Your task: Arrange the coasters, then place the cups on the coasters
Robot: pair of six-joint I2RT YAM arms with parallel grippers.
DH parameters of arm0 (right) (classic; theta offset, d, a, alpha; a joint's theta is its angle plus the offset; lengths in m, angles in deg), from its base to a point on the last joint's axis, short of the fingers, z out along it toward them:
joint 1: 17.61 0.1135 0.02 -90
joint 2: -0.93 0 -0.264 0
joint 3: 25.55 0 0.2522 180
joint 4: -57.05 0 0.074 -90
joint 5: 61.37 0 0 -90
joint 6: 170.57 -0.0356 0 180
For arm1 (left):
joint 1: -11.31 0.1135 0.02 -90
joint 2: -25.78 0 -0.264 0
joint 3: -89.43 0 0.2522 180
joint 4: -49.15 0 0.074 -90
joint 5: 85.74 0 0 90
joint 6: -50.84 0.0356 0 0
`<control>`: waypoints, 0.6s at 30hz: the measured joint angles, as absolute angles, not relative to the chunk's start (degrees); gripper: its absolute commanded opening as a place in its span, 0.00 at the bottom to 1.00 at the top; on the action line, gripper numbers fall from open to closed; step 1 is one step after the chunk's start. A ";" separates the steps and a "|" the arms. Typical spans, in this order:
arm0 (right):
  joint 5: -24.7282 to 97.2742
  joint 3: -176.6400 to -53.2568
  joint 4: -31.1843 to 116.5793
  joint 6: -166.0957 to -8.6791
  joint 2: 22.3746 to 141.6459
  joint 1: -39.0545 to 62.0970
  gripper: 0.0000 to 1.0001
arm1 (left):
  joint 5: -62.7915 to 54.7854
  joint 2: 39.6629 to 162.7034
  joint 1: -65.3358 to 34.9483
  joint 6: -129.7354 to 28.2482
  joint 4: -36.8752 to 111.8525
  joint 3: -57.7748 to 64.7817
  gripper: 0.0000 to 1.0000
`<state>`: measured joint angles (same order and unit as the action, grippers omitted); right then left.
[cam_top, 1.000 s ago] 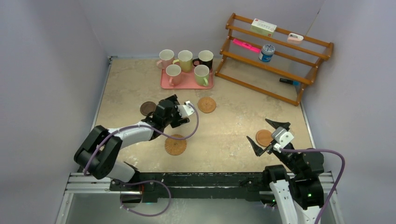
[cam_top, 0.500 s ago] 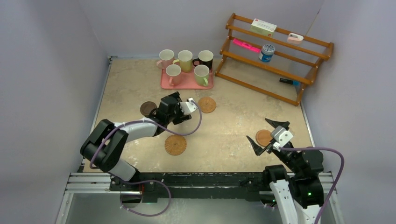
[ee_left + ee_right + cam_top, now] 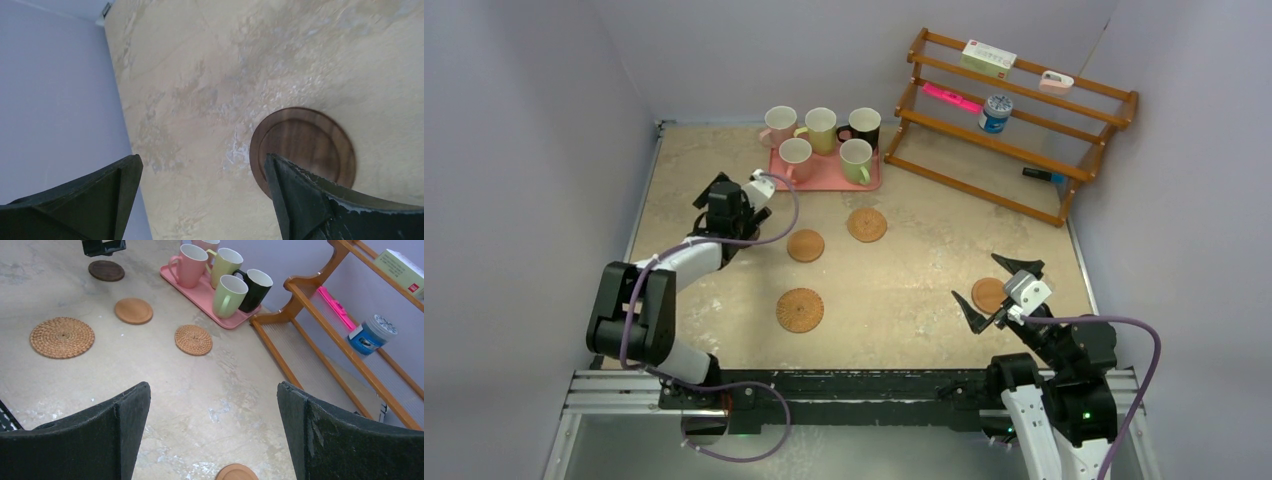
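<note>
Five cups stand on the pink tray (image 3: 824, 180) at the back: two pink (image 3: 779, 125), a yellow one (image 3: 820, 128), a black one (image 3: 862, 127) and a green one (image 3: 856, 160). On the table lie a smooth tan coaster (image 3: 805, 245), a small woven one (image 3: 866, 224) and a large woven one (image 3: 800, 310). My left gripper (image 3: 727, 215) is open above the dark brown coaster (image 3: 302, 147), which lies by its right finger (image 3: 310, 200); the arm hides that coaster from above. My right gripper (image 3: 980, 278) hangs open over another tan coaster (image 3: 989, 295), holding nothing.
A wooden rack (image 3: 1014, 150) stands at the back right with a blue-and-white can (image 3: 996, 112), a white box (image 3: 989, 57) and a pink item on it. The left wall (image 3: 55, 100) runs close beside my left gripper (image 3: 201, 160).
My left arm has swung from the table's middle to the left and back. The smooth tan coaster it covered now lies in the open. The right arm has not moved.
</note>
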<state>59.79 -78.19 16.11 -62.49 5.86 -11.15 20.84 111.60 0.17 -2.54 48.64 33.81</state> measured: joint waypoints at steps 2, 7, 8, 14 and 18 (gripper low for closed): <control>59.83 -78.19 16.11 -62.49 5.86 -11.15 0.98 | 21.19 112.73 1.63 -2.54 49.10 33.81 1.00; 59.85 -78.19 16.11 -62.49 5.86 -11.15 0.98 | 20.75 118.11 3.21 -2.48 48.99 33.50 1.00; 59.85 -78.19 16.11 -62.49 5.86 -11.15 0.98 | 20.71 119.53 3.27 -2.24 48.99 33.22 0.99; 59.90 -78.19 16.11 -62.49 5.86 -11.15 0.98 | 18.02 121.91 2.88 -1.87 50.11 30.85 1.00; 59.88 -78.19 16.16 -62.46 6.08 -11.15 0.98 | 16.49 121.59 -1.56 -1.21 49.38 30.85 1.00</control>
